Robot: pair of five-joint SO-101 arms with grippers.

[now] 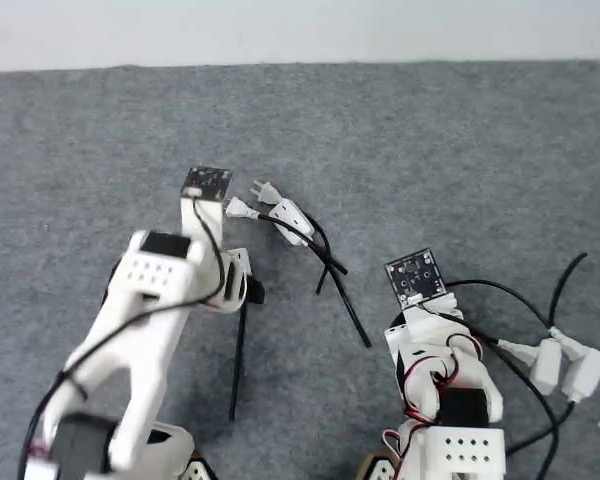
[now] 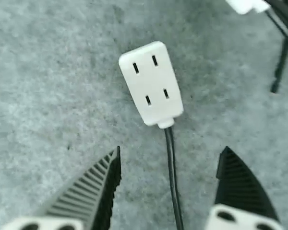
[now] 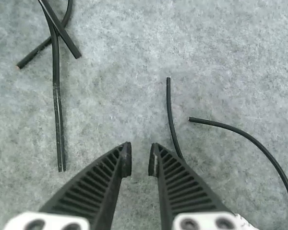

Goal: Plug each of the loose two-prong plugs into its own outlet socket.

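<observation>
A white outlet block [image 2: 151,84] with two pairs of slots lies face up on the grey carpet, its black cable [image 2: 172,167] running back between my left gripper's fingers. My left gripper [image 2: 172,153] is open, hovering just short of the block and straddling the cable without touching it. Two loose white two-prong plugs [image 1: 242,208] [image 1: 265,190] lie just beyond the left arm, beside a white block [image 1: 290,215]. My right gripper [image 3: 140,160] has its jaws nearly together with nothing between them, above bare carpet.
Black cables [image 1: 330,270] cross the carpet between the arms. Loose cable ends [image 3: 170,115] [image 3: 57,96] lie near the right gripper. More white plugs and blocks [image 1: 565,365] with cables lie at the right edge. Open carpet stretches toward the far wall.
</observation>
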